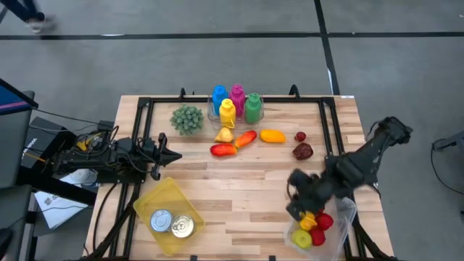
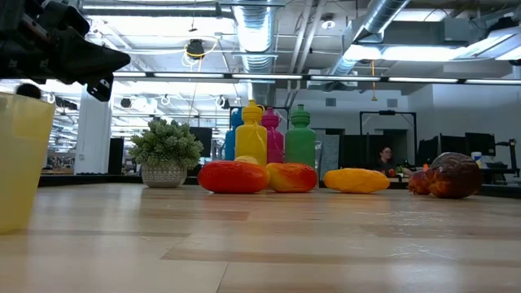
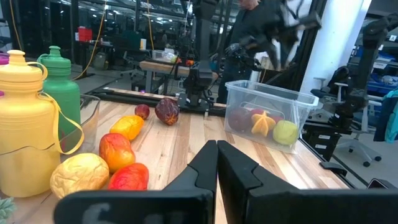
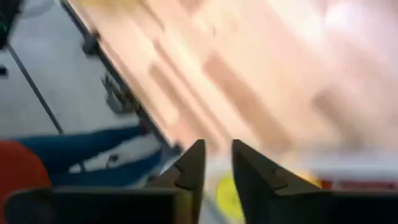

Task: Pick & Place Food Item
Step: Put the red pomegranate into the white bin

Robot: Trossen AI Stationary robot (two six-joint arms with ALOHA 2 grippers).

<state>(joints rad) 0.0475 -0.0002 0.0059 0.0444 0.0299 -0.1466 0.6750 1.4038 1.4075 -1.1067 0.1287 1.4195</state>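
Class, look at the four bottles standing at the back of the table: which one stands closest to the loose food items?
The yellow bottle. It stands in front of the blue, pink and green bottles, right behind the pale yellow food piece.

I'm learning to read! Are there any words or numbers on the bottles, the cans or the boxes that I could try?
No text can be read anywhere in these pictures.
The coloured bottles: plain, no labels visible.
The two cans in the yellow bin: only bare metal tops show.
The clear bin with fruit: no print visible.
Papers beside the table: there may be print, but it is too small to read.
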